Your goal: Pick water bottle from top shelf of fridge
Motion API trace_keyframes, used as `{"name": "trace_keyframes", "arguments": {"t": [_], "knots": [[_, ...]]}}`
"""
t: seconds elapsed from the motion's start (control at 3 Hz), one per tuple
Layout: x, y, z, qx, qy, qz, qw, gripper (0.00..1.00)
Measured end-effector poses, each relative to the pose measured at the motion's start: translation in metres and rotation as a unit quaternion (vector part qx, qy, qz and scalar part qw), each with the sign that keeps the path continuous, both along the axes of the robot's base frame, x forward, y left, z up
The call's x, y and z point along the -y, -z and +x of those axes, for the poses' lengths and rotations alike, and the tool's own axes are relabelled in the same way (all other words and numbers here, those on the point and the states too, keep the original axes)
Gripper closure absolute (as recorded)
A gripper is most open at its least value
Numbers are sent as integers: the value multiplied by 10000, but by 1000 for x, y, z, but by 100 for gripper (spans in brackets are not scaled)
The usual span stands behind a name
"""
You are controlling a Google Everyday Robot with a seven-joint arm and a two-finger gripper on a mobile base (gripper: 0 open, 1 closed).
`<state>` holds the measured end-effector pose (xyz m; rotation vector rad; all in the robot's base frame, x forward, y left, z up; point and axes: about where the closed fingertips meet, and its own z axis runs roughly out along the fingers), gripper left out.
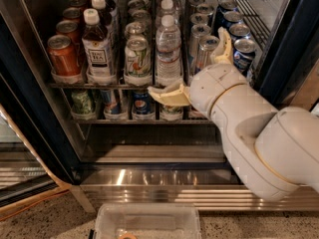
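Note:
The water bottle [168, 51], clear and ribbed with a white cap, stands at the front of its lane on the top shelf [70, 85] of the fridge [35, 113]. More water bottles stand behind it. My gripper [185, 62] is open in front of the shelf, to the right of and slightly below the bottle. One tan finger [168, 94] points left under the bottle's base at the shelf front. The other finger [222, 48] points up in front of the cans to the right. The bottle is not held.
A tea bottle [97, 49], a red can [63, 56] and a green-white can [137, 59] stand left of the water bottle. Silver cans [199, 36] and blue cans [244, 46] stand right. The lower rack [124, 119] holds cans. A clear bin [147, 222] lies on the floor.

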<state>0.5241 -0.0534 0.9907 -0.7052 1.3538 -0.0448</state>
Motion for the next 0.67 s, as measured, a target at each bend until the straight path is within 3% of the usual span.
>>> {"name": "trace_keyframes", "arguments": {"t": [0.33, 0.67], "knots": [[-2, -2, 0, 40, 21, 95, 9999, 0], [-2, -2, 0, 39, 21, 96, 9999, 17]]}}
